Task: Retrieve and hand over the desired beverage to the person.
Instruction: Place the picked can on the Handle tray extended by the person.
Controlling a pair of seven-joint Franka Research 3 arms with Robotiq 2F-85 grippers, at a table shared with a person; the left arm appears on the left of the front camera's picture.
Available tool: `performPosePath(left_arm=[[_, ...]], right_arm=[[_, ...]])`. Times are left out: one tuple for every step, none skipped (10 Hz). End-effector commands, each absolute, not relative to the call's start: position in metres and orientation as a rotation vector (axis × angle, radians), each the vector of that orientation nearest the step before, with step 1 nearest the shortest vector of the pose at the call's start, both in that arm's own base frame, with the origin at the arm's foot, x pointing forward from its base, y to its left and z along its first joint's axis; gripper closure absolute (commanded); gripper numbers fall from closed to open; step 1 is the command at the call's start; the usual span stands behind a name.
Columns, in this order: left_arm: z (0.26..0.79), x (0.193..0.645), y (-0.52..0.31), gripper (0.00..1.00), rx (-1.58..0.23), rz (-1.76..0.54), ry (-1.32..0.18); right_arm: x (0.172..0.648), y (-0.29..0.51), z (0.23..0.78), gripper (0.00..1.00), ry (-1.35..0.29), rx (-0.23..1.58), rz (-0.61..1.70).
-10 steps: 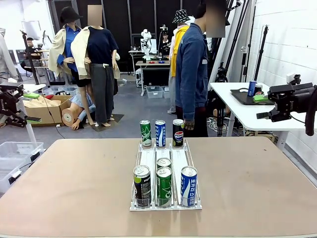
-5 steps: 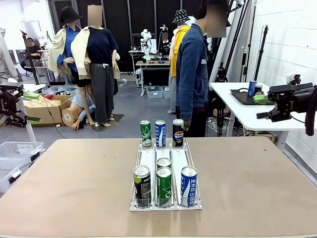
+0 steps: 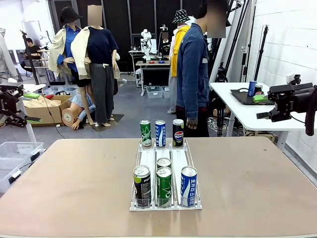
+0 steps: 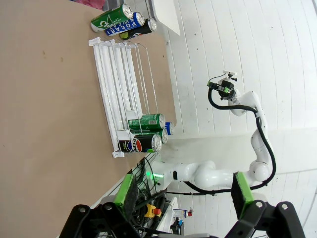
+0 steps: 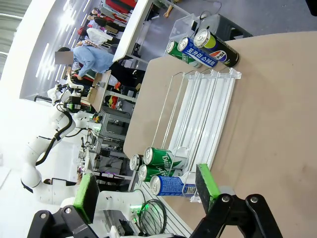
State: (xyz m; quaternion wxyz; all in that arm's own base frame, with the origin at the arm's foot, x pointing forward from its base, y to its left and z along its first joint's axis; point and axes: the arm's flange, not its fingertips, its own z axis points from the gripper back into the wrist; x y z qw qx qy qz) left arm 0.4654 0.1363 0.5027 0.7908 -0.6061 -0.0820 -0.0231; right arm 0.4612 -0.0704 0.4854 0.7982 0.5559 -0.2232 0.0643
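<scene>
Beyond the worktop (image 3: 74, 178) I see the person (image 3: 193, 74) standing side-on; both my jaws hang wide apart, holding nothing, with the cans in their rack (image 3: 166, 166) mid-worktop.

Left gripper (image 4: 183, 193) raised at the left side, green-padded fingers (image 4: 125, 189) spread wide, holding nothing. Right gripper (image 5: 146, 191) likewise raised at the right side, fingers (image 5: 207, 182) parted and empty

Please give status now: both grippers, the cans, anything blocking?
Left gripper open, empty. Right gripper open, empty. Seven cans at rack, untouched; person at far side. Nothing blocking.
</scene>
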Motion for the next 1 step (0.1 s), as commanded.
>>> performPosePath(left_arm=[[0.5039, 0.464, 0.1356, 0.0, -1.3, -0.046, -0.187]], right_arm=[[0.461, -0.0685, 0.4856, 0.0, -0.481, 1.194, 0.14]])
